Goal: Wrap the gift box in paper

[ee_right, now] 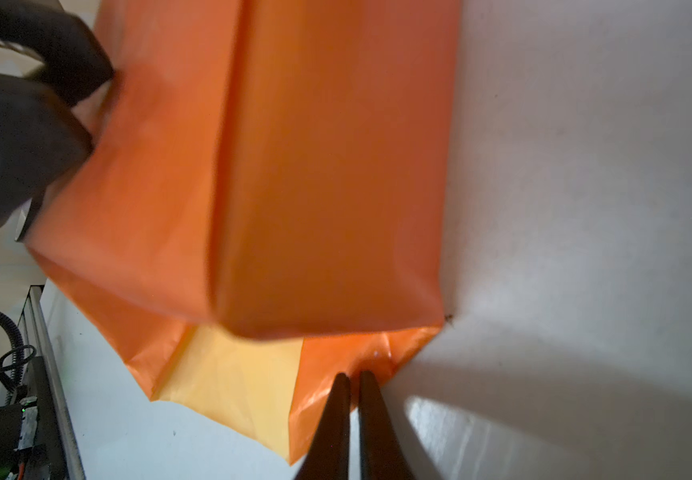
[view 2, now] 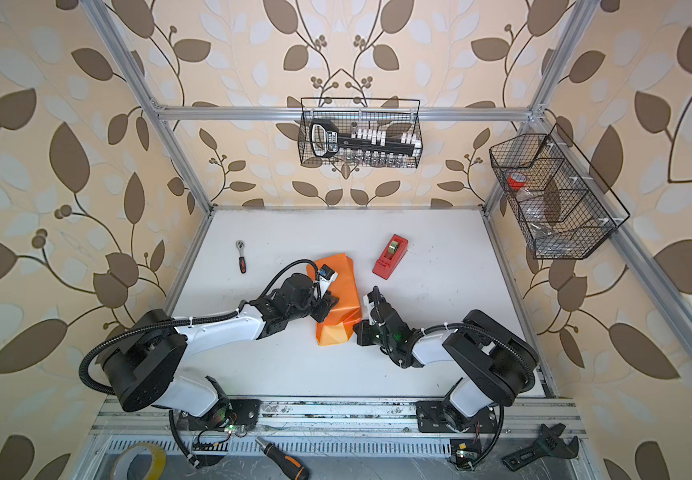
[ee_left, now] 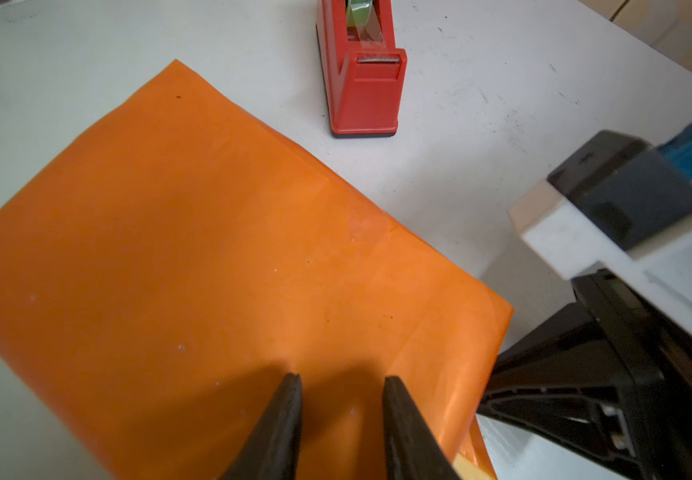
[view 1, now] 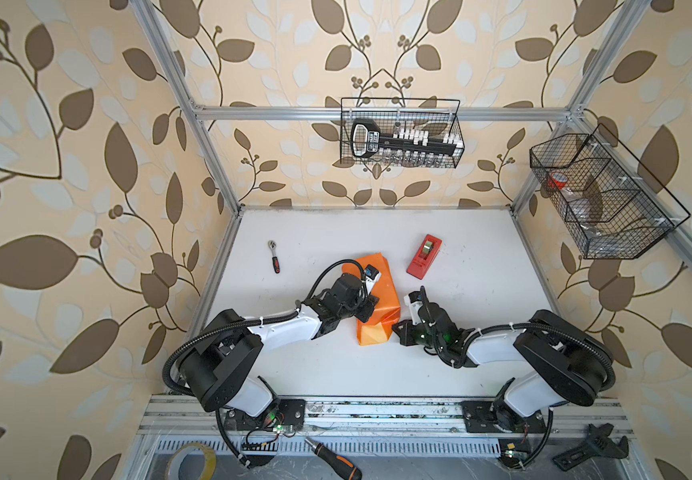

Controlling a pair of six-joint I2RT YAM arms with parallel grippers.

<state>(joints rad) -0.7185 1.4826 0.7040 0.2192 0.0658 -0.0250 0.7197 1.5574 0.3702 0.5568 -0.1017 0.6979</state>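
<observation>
**Gift box:** not visible. It is judged to lie under the paper (view 1: 386,293), a flat orange parcel in the middle of the counter (view 1: 460,332), near the red tape dispenser (ee_left: 360,79).

**Paper:** thin, faintly glossy and sharply creased. Its pale yellow inner face shows at the open end flap.

**Left gripper (ee_left: 340,386):** fingers spread, tips down on the parcel's top.

**Right gripper (ee_right: 354,386):** fingers pressed together at the flap. Cannot tell if paper is nipped.

**Recommendation:** hold the top down firmly, draw the flap tight to the box edge, then crease it flat.
</observation>
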